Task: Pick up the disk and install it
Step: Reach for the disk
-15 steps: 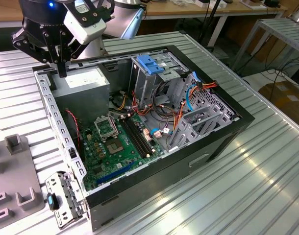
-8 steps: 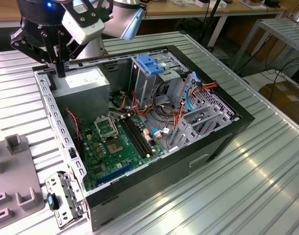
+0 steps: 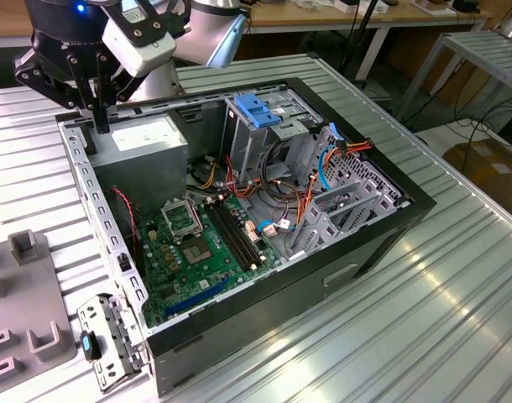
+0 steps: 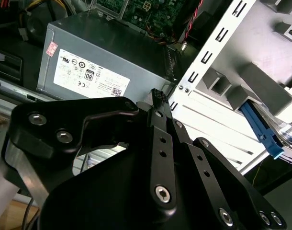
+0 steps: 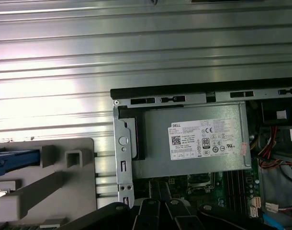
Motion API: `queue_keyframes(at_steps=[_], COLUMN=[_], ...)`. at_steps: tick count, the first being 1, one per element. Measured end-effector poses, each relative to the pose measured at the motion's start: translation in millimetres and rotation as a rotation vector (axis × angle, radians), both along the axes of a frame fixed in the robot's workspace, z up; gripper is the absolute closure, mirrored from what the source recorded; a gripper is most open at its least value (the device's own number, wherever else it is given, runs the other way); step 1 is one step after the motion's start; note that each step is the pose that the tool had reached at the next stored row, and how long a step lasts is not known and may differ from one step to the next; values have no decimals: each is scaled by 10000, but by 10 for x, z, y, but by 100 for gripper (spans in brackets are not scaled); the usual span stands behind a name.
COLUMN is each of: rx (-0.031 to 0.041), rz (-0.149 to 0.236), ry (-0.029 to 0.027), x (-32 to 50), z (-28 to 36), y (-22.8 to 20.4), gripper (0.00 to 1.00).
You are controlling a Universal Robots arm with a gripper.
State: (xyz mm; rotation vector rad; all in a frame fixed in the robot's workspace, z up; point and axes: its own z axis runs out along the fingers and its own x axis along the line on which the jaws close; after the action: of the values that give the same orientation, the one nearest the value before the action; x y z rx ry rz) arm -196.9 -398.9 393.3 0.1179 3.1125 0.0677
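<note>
A ribbed metal table [image 3: 457, 319] takes most of the exterior view, and the open computer case [image 3: 264, 319] stands in the middle of the frame. Inside it, toward the upper left, lies the grey power supply [image 3: 143, 143]. The gripper [image 3: 100, 126] hangs over the case edge next to it, fingers pressed together with nothing between them. A grey fixture [image 3: 29, 336] sits at the lower left. In the first wrist view the disk [image 5: 12, 160] rests in this fixture, outside the case and well apart from the gripper.
</note>
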Motion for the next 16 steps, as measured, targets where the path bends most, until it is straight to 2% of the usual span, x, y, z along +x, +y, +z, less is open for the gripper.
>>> queue_keyframes(at_steps=[16], rx=[0], rz=[-1], ry=[0], x=[-56], z=[0], y=[0], gripper=[89])
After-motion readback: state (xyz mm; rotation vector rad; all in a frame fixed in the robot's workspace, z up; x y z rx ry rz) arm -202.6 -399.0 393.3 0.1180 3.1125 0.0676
